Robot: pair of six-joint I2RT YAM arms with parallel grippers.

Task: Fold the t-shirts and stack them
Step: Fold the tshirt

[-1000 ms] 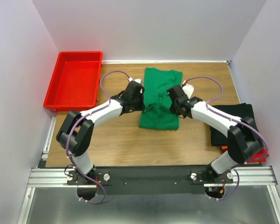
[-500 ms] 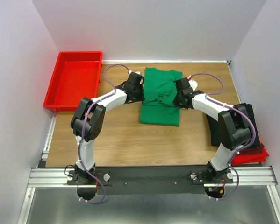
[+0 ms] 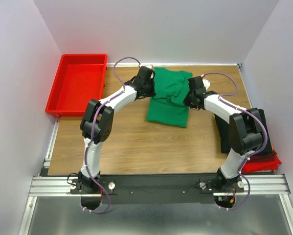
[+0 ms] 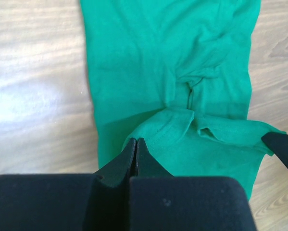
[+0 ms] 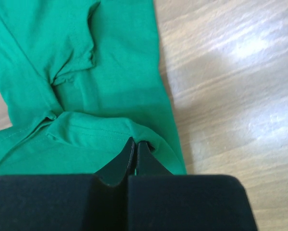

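Observation:
A bright green t-shirt [image 3: 168, 100] lies on the wooden table, its near hem folded over toward the far end. My left gripper [image 3: 151, 84] is shut on the hem's left corner [image 4: 156, 132]. My right gripper [image 3: 190, 90] is shut on the hem's right corner [image 5: 110, 130]. Both hold the folded edge over the shirt's far part. A folded black shirt [image 3: 234, 132] lies at the right edge on a red one [image 3: 263, 164], partly hidden by my right arm.
A rigid red plastic tray [image 3: 78, 83] stands at the far left, on the table. Grey walls close in the back and both sides. Bare wood [image 3: 151, 147] lies between the green shirt and the arm bases.
Both grippers have moved away from the bases toward the far edge, carrying the green shirt's near hem over the rest of it. The fold has lengthened.

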